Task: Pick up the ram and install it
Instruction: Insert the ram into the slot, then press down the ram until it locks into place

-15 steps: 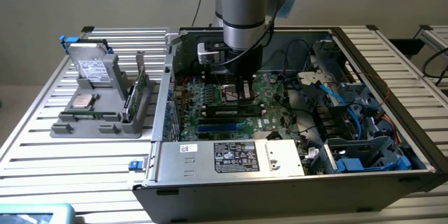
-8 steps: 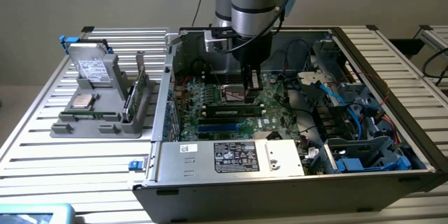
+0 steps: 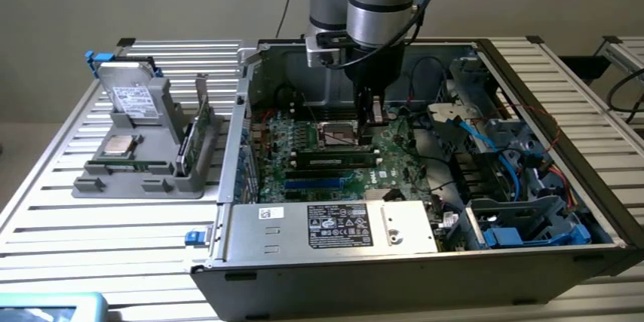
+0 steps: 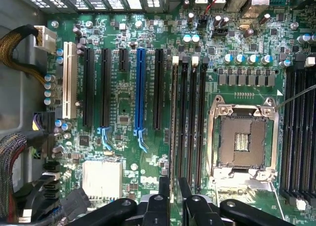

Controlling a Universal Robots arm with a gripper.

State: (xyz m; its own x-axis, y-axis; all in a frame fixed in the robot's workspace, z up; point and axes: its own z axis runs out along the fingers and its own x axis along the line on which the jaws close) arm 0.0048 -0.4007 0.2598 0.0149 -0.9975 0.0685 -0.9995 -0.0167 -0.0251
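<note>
- At the exterior view's left, a grey holder [image 3: 131,182] sits on the slatted table [image 3: 60,262]. It carries a hard drive [image 3: 136,99], a silver processor chip [image 3: 121,145] and thin green boards [image 3: 204,122] standing on edge, all well apart from the arm.
- Next comes the open case [image 3: 302,269], with the motherboard [image 3: 397,148] lying flat inside it.
- The ram [image 3: 337,161] stands in a memory slot just in front of the empty processor socket [image 3: 337,135]. It is a dark stick with a pale label. The wrist view shows it edge-on as a thin strip [image 4: 173,127] in the slot of its bank farthest from the socket.
- The gripper [image 3: 375,115] hangs over the end of the stick towards the exterior view's right, apart from it. In the wrist view its fingers [image 4: 164,191] are drawn almost together with only a slit between them, and they appear to grip nothing.
- Judged from this, the pick-up is done and the work is at the seating stage (whether the end latches have closed cannot be made out).
- If the stick is not fully home, seating it calls for a straight, even push along its top edge, kept clear of the socket beside it.
- Farther right, blue cables [image 3: 473,130] and a drive cage [image 3: 523,228] lie out of the way.
</note>
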